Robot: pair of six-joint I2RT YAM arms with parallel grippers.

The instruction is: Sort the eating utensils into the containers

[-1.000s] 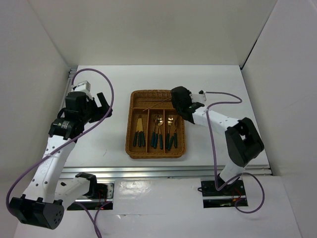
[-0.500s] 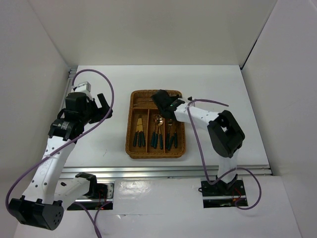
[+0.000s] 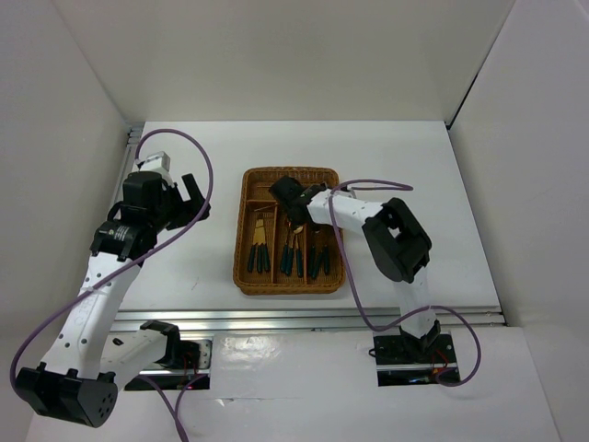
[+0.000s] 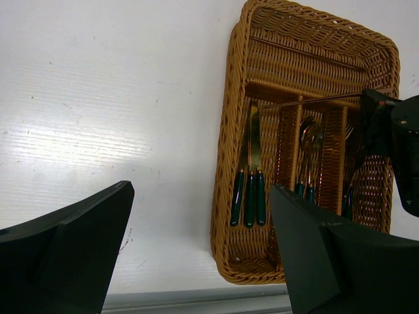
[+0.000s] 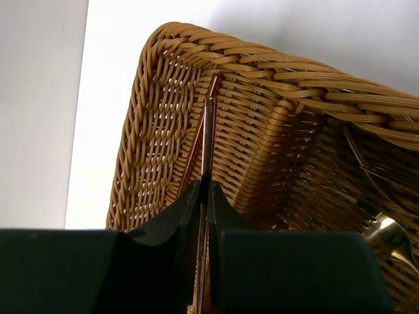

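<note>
The right fingers [image 5: 185,212] clamp a chopstick [image 5: 208,131], its length pointing up-frame along the wicker tray's [image 5: 141,85] crosswise section [image 5: 167,147]; the left fingers [image 4: 72,242] gape, well apart.

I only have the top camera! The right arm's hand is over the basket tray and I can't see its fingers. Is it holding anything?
Observer: Yes. The right wrist camera shows the right gripper shut on a thin chopstick, which points toward a corner of the wicker tray.
Kid: Where's the other chopstick?
Observer: The left wrist camera shows a second chopstick lying flat in the tray's crosswise section. The held one appears to run just over the divider next to that section.
</note>
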